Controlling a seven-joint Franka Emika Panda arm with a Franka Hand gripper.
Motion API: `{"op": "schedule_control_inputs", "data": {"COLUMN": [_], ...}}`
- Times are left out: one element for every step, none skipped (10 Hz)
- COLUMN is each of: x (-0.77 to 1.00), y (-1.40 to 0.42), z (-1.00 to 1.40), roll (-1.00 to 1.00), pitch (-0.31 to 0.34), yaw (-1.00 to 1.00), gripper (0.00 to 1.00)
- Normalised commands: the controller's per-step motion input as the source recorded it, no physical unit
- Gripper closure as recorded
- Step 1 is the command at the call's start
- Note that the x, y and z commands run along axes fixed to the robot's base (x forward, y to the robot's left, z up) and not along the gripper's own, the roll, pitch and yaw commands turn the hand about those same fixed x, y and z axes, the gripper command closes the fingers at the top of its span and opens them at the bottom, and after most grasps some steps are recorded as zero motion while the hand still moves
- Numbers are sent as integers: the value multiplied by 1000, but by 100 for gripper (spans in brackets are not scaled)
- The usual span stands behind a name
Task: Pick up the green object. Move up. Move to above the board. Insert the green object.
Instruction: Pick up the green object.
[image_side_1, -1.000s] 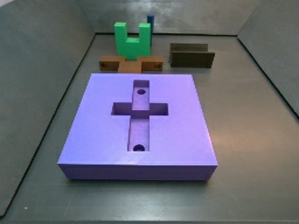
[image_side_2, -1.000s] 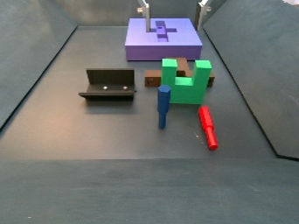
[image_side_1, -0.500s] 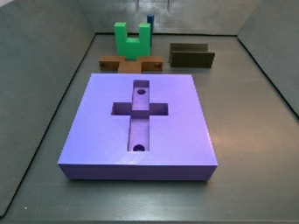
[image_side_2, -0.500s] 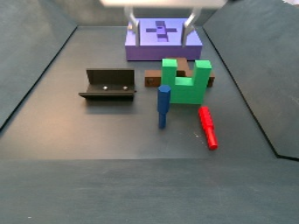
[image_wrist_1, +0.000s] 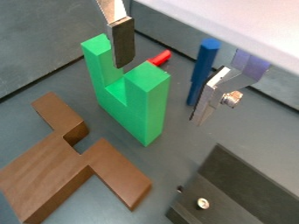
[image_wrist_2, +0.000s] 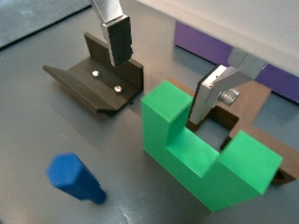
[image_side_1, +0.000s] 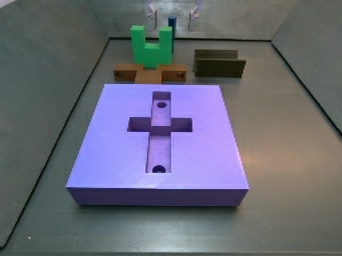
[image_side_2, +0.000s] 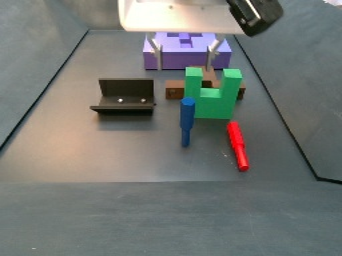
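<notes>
The green object (image_side_1: 151, 43) stands upright, prongs up, on the floor at the far end beyond the board (image_side_1: 163, 135); it also shows in a side view (image_side_2: 211, 93) and in both wrist views (image_wrist_1: 122, 96) (image_wrist_2: 205, 144). My gripper (image_side_2: 186, 58) is open and empty, hanging just above the green object. In both wrist views the gripper (image_wrist_1: 166, 70) (image_wrist_2: 165, 68) has one prong lying below the gap between its fingers. In a side view the gripper (image_side_1: 175, 18) shows at the top, behind the green object.
A brown cross-shaped piece (image_wrist_1: 70, 166) lies near the green object's base. A blue cylinder (image_side_2: 187, 120) stands and a red peg (image_side_2: 238, 145) lies close by. The dark fixture (image_side_2: 123, 96) stands to one side. Grey walls ring the floor.
My gripper has come down toward the green object, fingers still open. Nothing else has moved.
</notes>
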Motion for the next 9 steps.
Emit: {"op": "schedule_control_inputs", "data": {"x": [-171,-29,0,0,17,71,83,46,103], "y": [46,154,211,231,191,0,-17,-63,-114], "z": [-263,-223,-206,-180,-154,-131,-91,-71,-26], "roll": [0,0,0,0,0,0,57,64,67], "pitch": [-107,-79,-46,0,0,4,36,24,19], "yaw": [0,0,0,-83,-63,-57,-74,-120,-69], "gripper": [0,0,0,0,0,0,0,0,0]}}
